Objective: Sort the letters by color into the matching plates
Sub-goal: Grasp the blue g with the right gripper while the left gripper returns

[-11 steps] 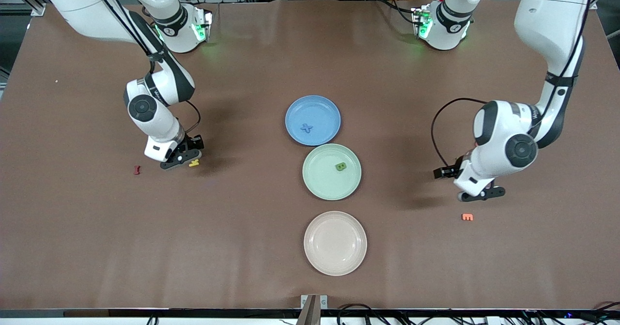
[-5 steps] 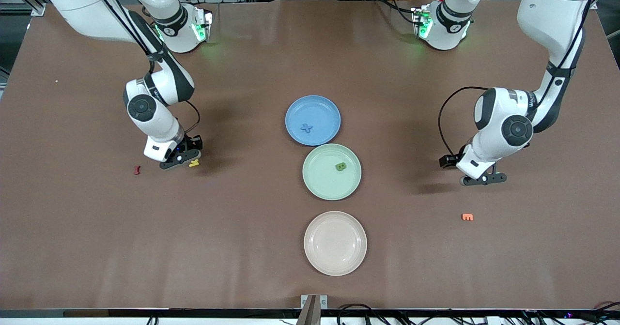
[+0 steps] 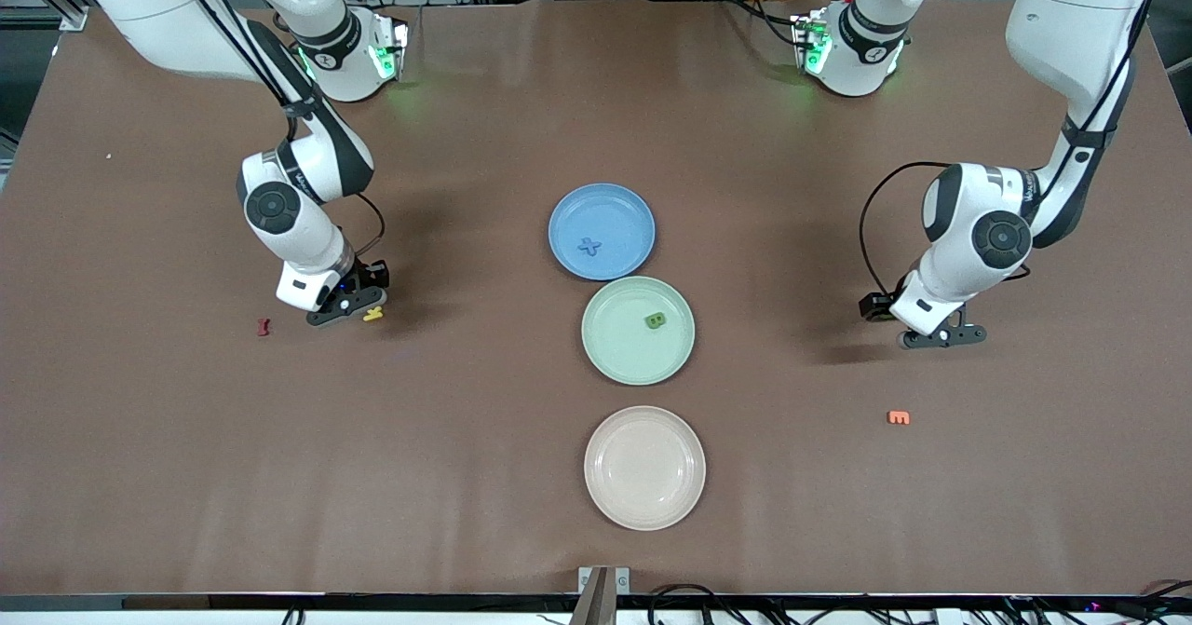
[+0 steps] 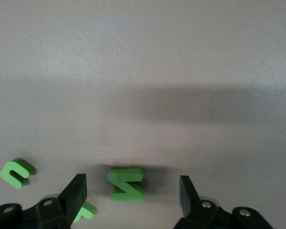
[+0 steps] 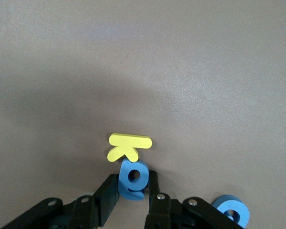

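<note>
The small blue foam letter [image 5: 132, 179], rounded with a hole, is clamped between the two fingers of the right gripper [image 3: 346, 306], low on the brown table [image 3: 466, 467] toward the right arm's end. Over the last second these fingers have been drawn together onto it, so the grasp is judged complete and the gripper stays low in place. A flat yellow foam letter [image 5: 129, 146] lies touching the blue one just ahead of the fingertips and could be dragged along. A second blue ring-shaped letter [image 5: 232, 210] is seen beside the gripper, and a dark red letter [image 3: 264, 327] lies near it on the table.

The round blue plate [image 3: 559, 210], where the held piece belongs, stands mid-table with a blue cross-shaped letter [image 3: 589, 246] in it. Nearer the front camera stand the pale mint green plate [image 3: 605, 355], holding one green letter [image 3: 656, 320], and then the bare cream-beige plate [image 3: 644, 504].

The left gripper [image 3: 941, 336] has been moved away from the small orange letter [image 3: 899, 416] and hangs with its fingers apart over a green Z-shaped letter [image 4: 127, 183]; another green letter [image 4: 16, 172] lies beside it. A green pick is judged to be in preparation.
</note>
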